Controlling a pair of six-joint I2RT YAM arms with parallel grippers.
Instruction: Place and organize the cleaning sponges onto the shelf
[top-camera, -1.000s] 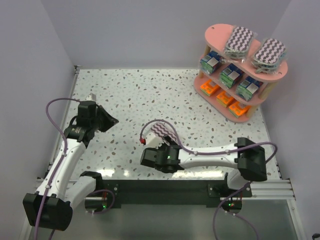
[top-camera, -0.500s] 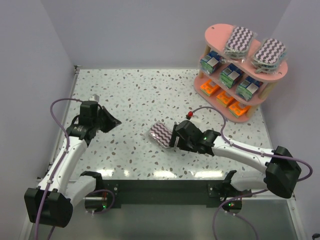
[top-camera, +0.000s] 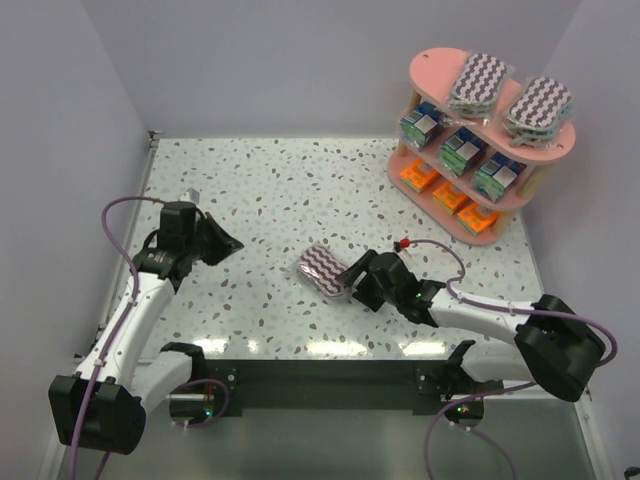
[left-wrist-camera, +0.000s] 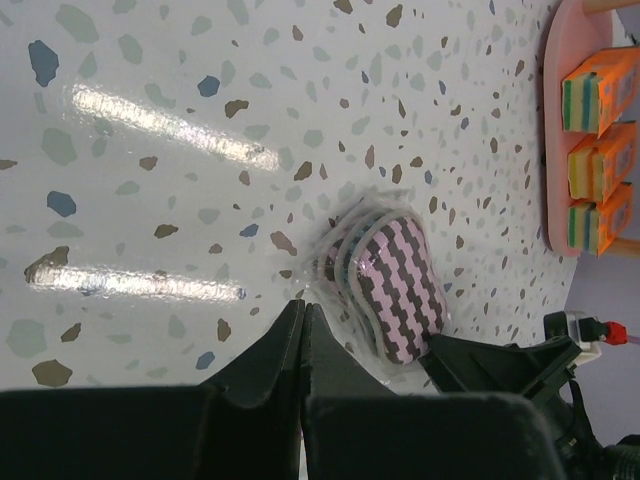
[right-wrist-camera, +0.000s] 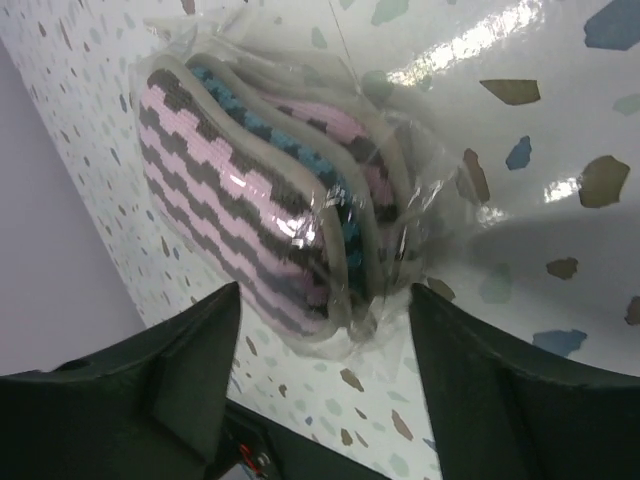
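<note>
A purple-white zigzag sponge pack (top-camera: 323, 268) in clear wrap lies on the speckled table near the middle. It also shows in the left wrist view (left-wrist-camera: 392, 287) and the right wrist view (right-wrist-camera: 268, 198). My right gripper (top-camera: 349, 282) is open, its jaws either side of the pack's near end, not closed on it. My left gripper (top-camera: 228, 241) is shut and empty, over the table at the left. The pink shelf (top-camera: 432, 72) stands at the far right with two zigzag packs (top-camera: 477, 80) on top, green-and-blue packs (top-camera: 461, 149) in the middle and orange packs (top-camera: 446, 195) at the bottom.
Grey walls close the table at the back and both sides. The shelf's bottom board (left-wrist-camera: 562, 120) with orange packs shows at the right edge of the left wrist view. The right arm's cable (top-camera: 435, 246) loops above the table near the shelf.
The right arm came down to the zigzag pack on the table and began to close its jaws. The left arm barely moved.
</note>
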